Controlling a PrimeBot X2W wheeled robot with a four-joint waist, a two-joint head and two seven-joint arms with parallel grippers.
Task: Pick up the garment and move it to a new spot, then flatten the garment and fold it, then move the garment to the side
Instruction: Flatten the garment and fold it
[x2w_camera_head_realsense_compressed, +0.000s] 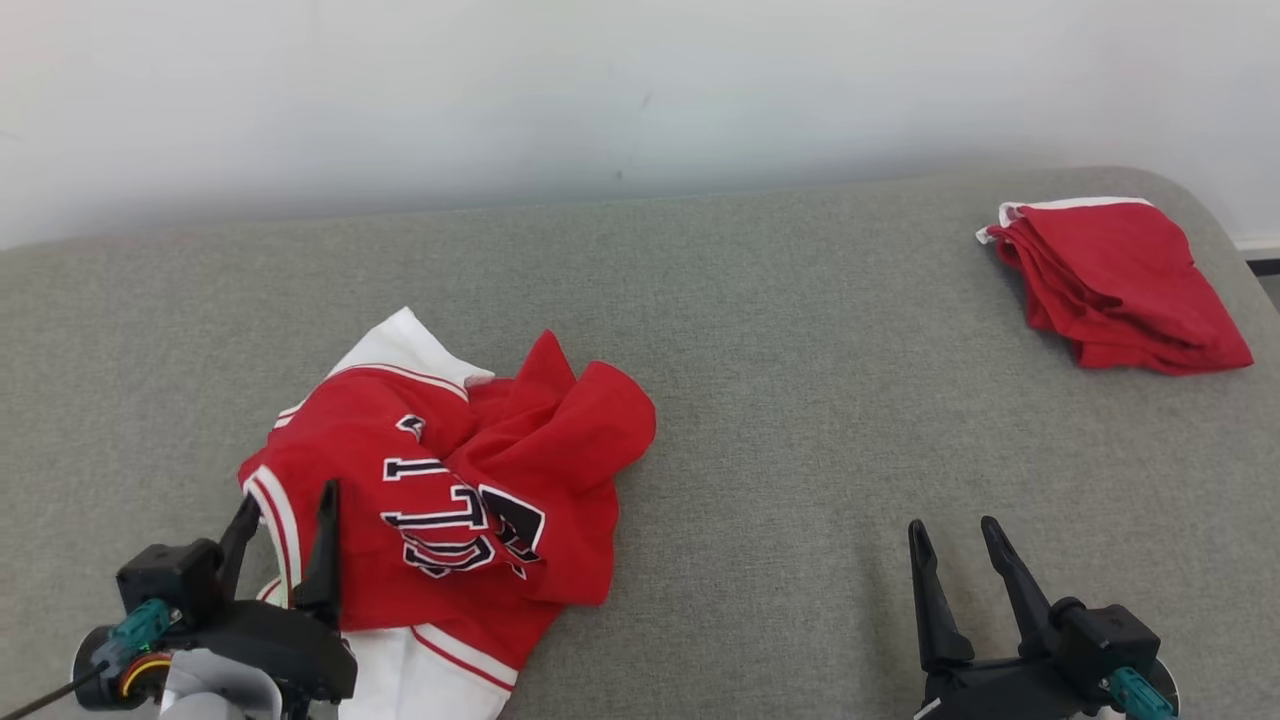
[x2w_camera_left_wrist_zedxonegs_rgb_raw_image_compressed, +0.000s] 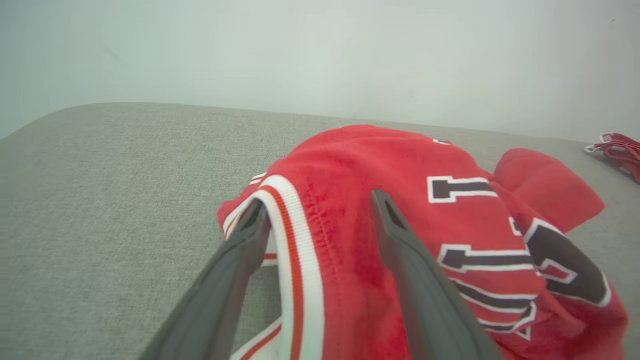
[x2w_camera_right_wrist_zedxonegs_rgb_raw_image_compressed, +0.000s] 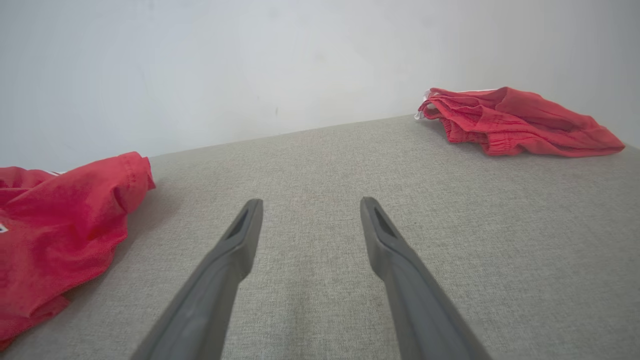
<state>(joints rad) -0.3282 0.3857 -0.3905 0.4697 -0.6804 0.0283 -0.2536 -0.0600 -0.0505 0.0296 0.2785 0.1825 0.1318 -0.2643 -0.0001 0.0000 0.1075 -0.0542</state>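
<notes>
Judging by the crumpled red jersey (x2w_camera_head_realsense_compressed: 470, 480) heaped at the cushion's (x2w_camera_head_realsense_compressed: 800, 400) front left, w/ left claw (x2w_camera_head_realsense_compressed: 290, 498) spread open astride its striped hem (x2w_camera_left_wrist_zedxonegs_rgb_raw_image_compressed: 295, 240) & right claw (x2w_camera_head_realsense_compressed: 952, 525) open over bare cushion, flattening looks next: needs both claws pinching opposite edges, pulling apart.

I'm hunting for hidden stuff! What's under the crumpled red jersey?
The red jersey lies on the grey cushion, seen around it. Anything beneath the cloth is covered.
</notes>
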